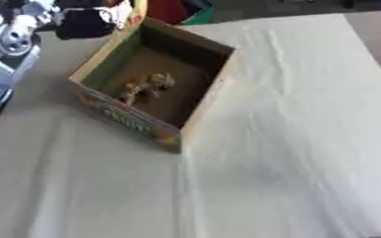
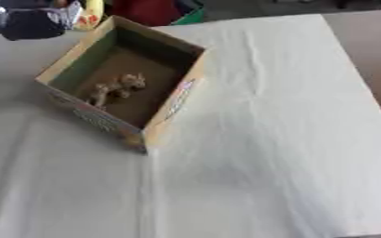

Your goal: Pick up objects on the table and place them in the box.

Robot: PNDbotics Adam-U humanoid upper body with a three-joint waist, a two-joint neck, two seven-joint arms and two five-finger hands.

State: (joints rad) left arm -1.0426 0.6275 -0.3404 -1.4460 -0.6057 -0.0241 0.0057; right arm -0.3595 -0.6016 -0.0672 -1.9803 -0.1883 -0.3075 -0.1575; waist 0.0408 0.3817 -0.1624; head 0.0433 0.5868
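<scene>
Tabletop (image 2: 291,139) fills most of both eye views, covered with a pale off-white cloth (image 1: 307,116). Cloth is wrinkled: a long crease runs from the box's near corner down toward the bottom edge, plus fainter folds at upper right. Whole scene sits askew, tabletop edges slanting.

Cardboard box (image 2: 181,100) stands upper left on the cloth, open top, rotated so one corner points toward the camera. Plain brown inside walls, one inner wall greenish; printed colour graphics on the outer near sides. Flaps not discernible.

Inside, on the box floor: one small tan-brown object (image 1: 147,86), irregular lumpy shape, lying toward the left-centre of the floor. Can't make out what it is. No other loose item shows on the cloth outside the box.

Right edge: a strip of darker brownish surface (image 2: 372,51) beyond the cloth's edge, upper right.

Far edge, behind the box: clutter. A white and yellow thing just beside the black part of the robot hand, a red shape (image 2: 145,10) and a green patch (image 2: 192,17) next to it. Left eye view also shows silver-grey hardware (image 1: 11,37) at top left, blurred, part of the robot hand.

Robot hand: the left one shows in part at the top left of both views, but the state of the fingers can't be told.
</scene>
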